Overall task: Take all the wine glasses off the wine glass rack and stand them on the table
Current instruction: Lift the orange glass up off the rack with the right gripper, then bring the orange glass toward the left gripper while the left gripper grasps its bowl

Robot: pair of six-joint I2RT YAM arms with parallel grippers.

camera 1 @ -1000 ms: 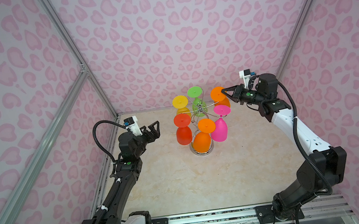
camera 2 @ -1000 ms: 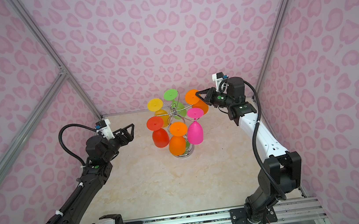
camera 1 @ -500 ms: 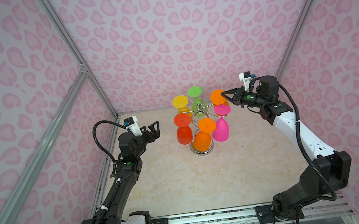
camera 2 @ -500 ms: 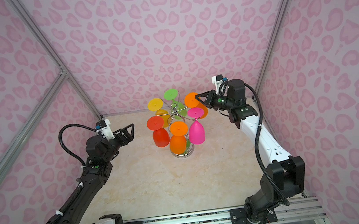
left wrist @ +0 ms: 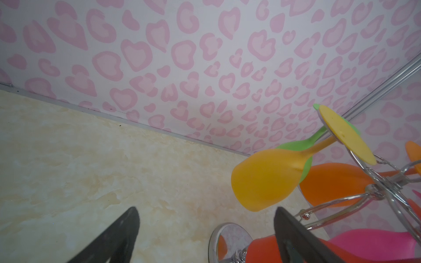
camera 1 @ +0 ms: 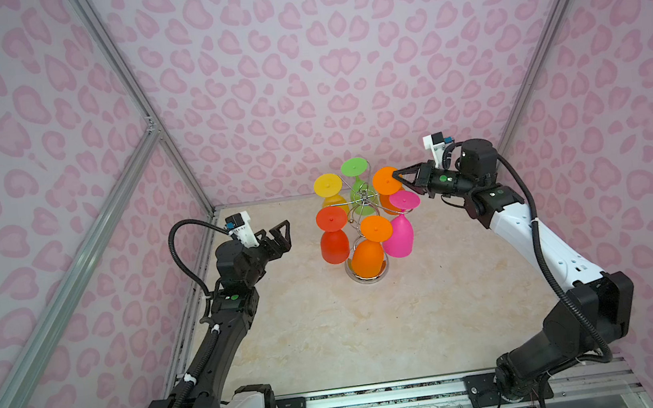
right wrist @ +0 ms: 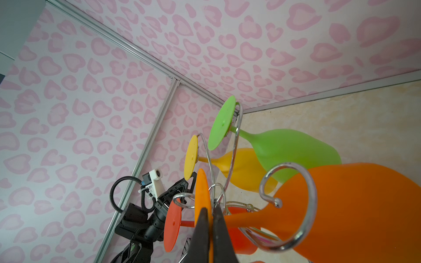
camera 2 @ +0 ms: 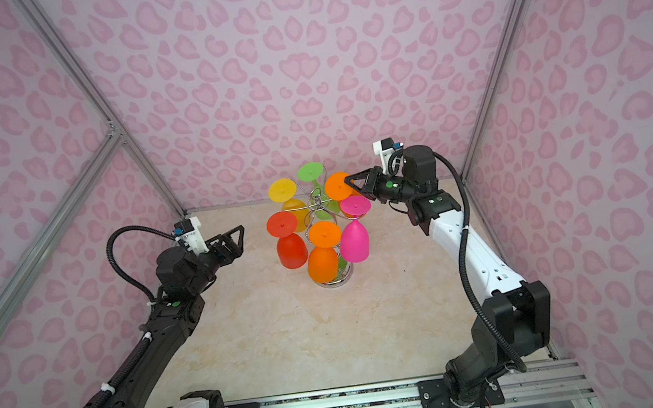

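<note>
Right wrist view puts the orange wine glass (right wrist: 353, 205) closest: it hangs bowl down at the back right of the wine glass rack (right wrist: 287, 165), its stem passing through a curled chrome hook. The right gripper (right wrist: 209, 210) is pinched edge-on over this glass's flat foot, one black finger on each face of the disc. In both top views the same pinch shows at the rack's upper right.

The rack stands near the middle of the marbled tabletop (camera 1: 373, 333). Five more glasses hang upside down around it: green glass (camera 1: 353, 167) at the back, yellow glass (camera 1: 327, 185) back left, red glass (camera 1: 334, 246) left, front orange glass (camera 1: 366, 257), and pink glass (camera 1: 397, 236), whose foot sits just below the right gripper's fingers.

The left gripper (left wrist: 205, 208) hovers left of the rack, jaws spread wide, holding nothing and apart from the red glass.

From above, the bowls hide most of the twisted stem, and only the rim of the mirrored base shows. The held glass's bowl is covered there by the pink foot, and it runs off the edge of the right wrist view
</note>
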